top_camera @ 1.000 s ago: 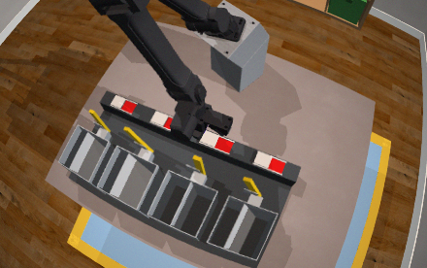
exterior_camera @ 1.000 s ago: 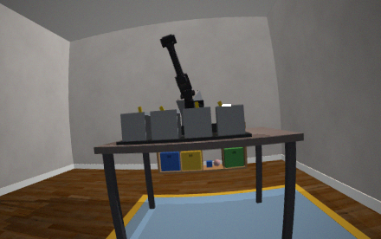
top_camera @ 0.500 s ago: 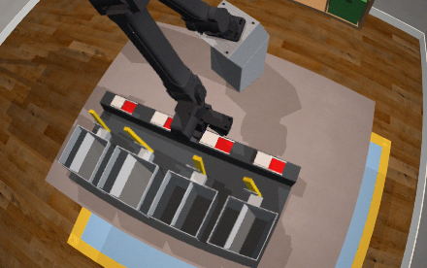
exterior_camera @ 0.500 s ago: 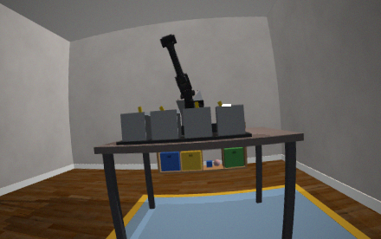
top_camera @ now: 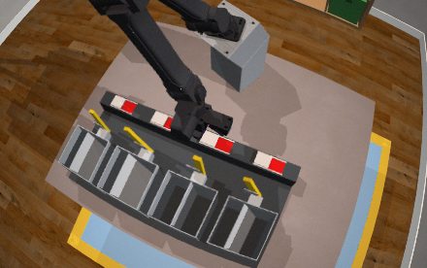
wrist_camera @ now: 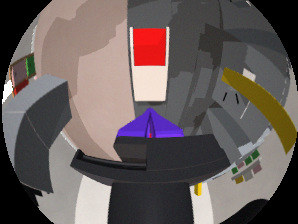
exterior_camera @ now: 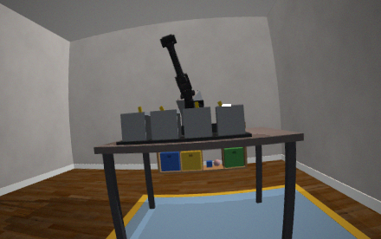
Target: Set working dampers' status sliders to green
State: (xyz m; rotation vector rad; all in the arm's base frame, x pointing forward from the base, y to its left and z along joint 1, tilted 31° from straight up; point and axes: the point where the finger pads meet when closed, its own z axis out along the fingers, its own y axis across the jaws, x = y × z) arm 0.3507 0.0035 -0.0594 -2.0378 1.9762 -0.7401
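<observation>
Gripper (wrist_camera: 150, 129) pinched shut on nothing, I've got it at the white cover (wrist_camera: 150, 84) of a slider (top_camera: 216, 141) mid-rail, red showing; cover looks light, rigid, slick, so I'd push its end edge, not grasp.

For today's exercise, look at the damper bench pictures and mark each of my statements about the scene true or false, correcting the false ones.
1. All four sliders show red. True: the one nearest the gripper is partly hidden, yet red shows on the slider rail.
2. The gripper is open. False: it is shut, holding nothing.
3. Each damper has a yellow handle. True.
4. The arm's grey pedestal stands between the dampers and the sliders. False: it stands on the sliders' far side.
</observation>
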